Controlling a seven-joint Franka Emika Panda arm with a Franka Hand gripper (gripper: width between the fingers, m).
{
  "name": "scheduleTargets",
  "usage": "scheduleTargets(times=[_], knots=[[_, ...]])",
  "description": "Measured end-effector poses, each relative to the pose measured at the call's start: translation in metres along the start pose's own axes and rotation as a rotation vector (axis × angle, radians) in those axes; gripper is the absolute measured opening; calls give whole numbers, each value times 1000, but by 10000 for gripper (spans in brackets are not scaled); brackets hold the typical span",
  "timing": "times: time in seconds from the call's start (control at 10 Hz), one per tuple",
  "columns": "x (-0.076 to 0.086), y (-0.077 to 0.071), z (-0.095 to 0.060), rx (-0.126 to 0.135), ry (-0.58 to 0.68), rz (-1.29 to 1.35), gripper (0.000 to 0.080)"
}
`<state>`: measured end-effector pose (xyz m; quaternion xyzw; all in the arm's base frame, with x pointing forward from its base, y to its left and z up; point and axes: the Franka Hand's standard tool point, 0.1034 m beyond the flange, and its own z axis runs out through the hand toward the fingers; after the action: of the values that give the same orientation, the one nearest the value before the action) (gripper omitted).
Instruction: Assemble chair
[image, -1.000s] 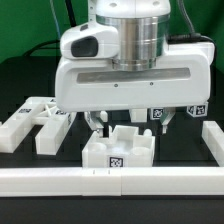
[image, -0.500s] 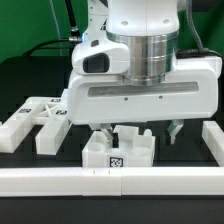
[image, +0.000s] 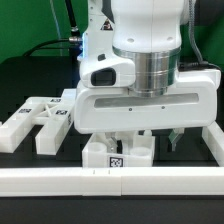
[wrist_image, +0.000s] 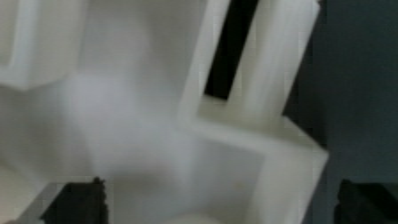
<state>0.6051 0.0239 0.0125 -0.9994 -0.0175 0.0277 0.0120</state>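
Note:
The blocky white chair seat part (image: 118, 157), with a square tag on its front face, sits near the front rail. My gripper (image: 142, 140) is low over it, its wide white hand covering the part's top. The jaws are open and stand far apart, with one dark fingertip (image: 110, 138) by the part's upright lugs and the other towards the exterior view's right. In the wrist view the white part (wrist_image: 196, 130) fills the picture, blurred and very close, between the two dark fingertips (wrist_image: 79, 203) of the gripper (wrist_image: 222, 205). Whether the pads touch the part cannot be told.
Several loose white chair parts with tags (image: 38, 122) lie at the exterior view's left. A long white border rail (image: 100, 182) runs along the front and another (image: 215, 148) stands at the right. The table is black.
The gripper has moved towards the exterior view's right and come down over the seat part. The jaws have stayed open. The parts have not moved.

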Motion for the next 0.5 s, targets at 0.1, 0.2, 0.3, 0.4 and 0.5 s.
scheduleTargets(times=[0.1,0.2,0.3,0.4,0.5], knots=[[-4,-2,4,-1,-4,-8,560],[-5,-2,4,-1,-4,-9,560],[-5,-2,4,-1,-4,-9,359],[-5,-2,4,-1,-5,-9,187],[-5,-2,4,-1,-5,-9,187]])
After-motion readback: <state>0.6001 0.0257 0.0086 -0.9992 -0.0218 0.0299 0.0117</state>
